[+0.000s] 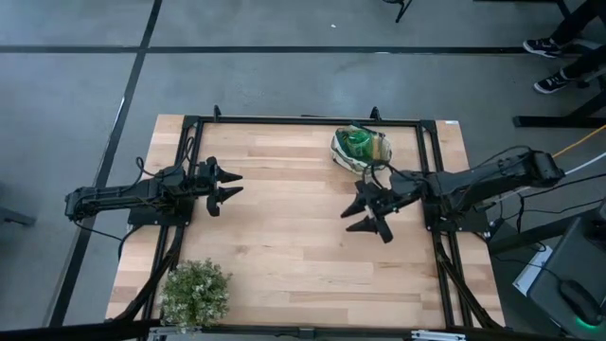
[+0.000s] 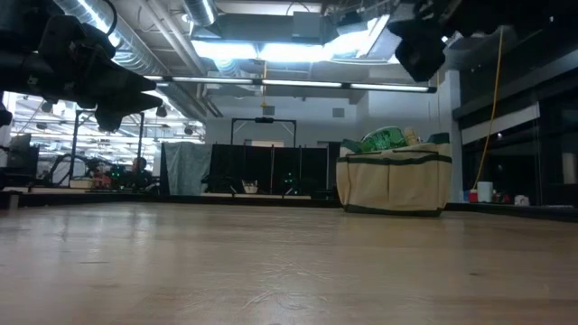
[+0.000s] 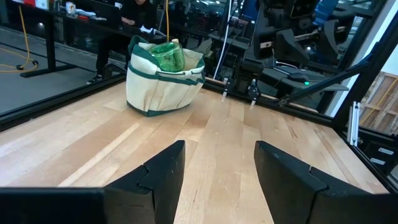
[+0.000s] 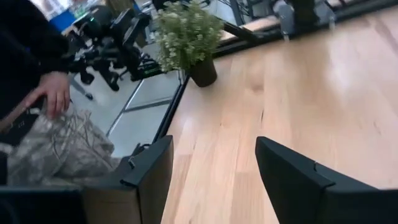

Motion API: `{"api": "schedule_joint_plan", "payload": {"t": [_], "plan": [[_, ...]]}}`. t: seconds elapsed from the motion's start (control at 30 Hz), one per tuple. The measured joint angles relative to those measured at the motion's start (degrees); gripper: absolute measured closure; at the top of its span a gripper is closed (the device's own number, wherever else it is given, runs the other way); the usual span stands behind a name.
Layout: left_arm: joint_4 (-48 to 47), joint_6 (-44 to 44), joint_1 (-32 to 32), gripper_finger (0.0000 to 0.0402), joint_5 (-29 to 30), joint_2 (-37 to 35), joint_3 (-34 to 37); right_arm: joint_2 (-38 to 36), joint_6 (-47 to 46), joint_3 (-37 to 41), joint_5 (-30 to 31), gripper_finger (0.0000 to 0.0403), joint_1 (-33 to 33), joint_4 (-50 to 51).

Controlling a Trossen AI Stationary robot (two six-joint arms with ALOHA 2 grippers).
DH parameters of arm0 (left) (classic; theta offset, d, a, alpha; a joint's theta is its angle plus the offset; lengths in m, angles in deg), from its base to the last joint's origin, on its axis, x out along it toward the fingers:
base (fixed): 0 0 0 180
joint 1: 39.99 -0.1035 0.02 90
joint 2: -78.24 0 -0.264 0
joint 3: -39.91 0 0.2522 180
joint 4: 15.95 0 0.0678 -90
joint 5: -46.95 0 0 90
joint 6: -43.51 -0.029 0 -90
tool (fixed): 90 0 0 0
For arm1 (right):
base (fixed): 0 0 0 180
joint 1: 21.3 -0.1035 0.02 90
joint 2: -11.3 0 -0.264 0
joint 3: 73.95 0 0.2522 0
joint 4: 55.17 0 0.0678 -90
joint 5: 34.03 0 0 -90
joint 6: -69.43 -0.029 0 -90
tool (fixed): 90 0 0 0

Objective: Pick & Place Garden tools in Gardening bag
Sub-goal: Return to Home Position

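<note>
**Tools bagged, both arms stood off with empty jaws**

At the left edge of the overhead frame, the left arm (image 1: 123, 197) lay along the side of the tabletop (image 1: 284, 246). Its left jaws were released and held nothing, and they pointed across the boards toward the middle. The pose read as a parked one, clear of anything it might knock.

In the lower left corner, the potted plant (image 1: 196, 292) stood untouched by the tabletop's edge; it was no part of the job.

Right of centre, in the upper part of the frame, the gardening bag (image 1: 358, 150) sat upright near the far rail. Its round mouth faced up, so tools could be dropped in from above. The green spray bottle (image 3: 168, 56) showed in that mouth, but the other tools could not be made out there. No tool lay loose on the tabletop, which suggested the packing was done.

Just below the bag and apart from it, the right arm (image 1: 473, 185) reached in from the right edge. Its right jaws were spread with nothing between them.

Beyond the tabletop, at the left of the right wrist view, a person's hand (image 4: 56, 93) rested well away from both arms.
</note>
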Motion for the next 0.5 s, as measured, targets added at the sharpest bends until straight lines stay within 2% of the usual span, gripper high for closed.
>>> {"api": "schedule_joint_plan", "payload": {"t": [0.2, 0.5], "plan": [[0.0, 0.0, 0.02, 0.021, 0.01, 0.0, 0.0, -4.76, 8.18, 0.55, 0.09, 0.0171, -0.72, -0.13], [0.0, -0.01, 0.01, 0.021, 0.0, 0.0, 0.0, -24.38, 7.05, 13.72, 7.25, 0.0171, -0.08, -5.02]]}}
